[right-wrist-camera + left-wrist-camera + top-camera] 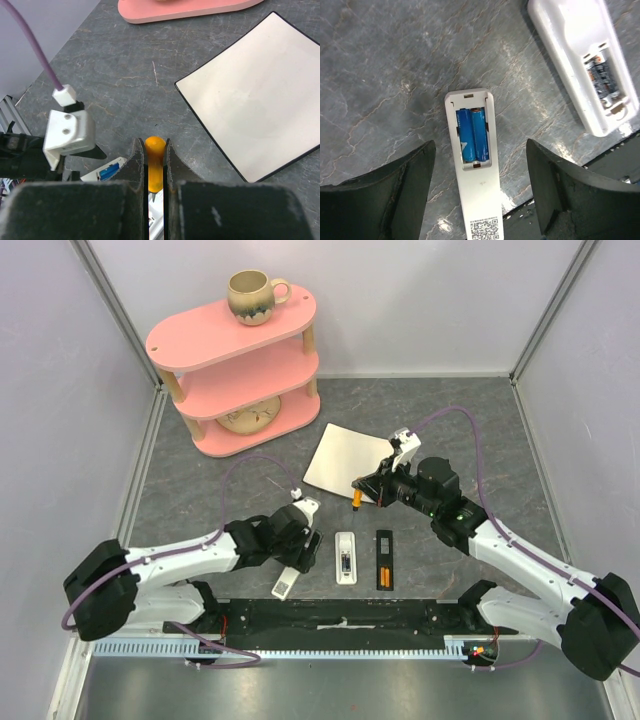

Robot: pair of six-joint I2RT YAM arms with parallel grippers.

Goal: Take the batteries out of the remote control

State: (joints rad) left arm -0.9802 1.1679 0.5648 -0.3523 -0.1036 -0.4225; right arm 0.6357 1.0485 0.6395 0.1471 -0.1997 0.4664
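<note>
Three remotes lie near the front edge. A white remote [479, 195] with its compartment open shows two blue batteries [474, 135]. My left gripper [479, 150] stands open over it, one finger on each side and neither touching it. A second white remote [580, 55] to its right holds dark batteries [602, 80]. A black remote [384, 560] holds two orange batteries [383, 574]. My right gripper [155, 145] hangs above the table, shut on an orange-handled screwdriver [155, 165] with its metal tip pointing down.
A white square tile [345, 460] lies behind the right gripper. A pink three-tier shelf [235, 380] stands at the back left, with a mug [252, 295] on top and a bowl [250, 418] at the bottom. Grey walls close in both sides.
</note>
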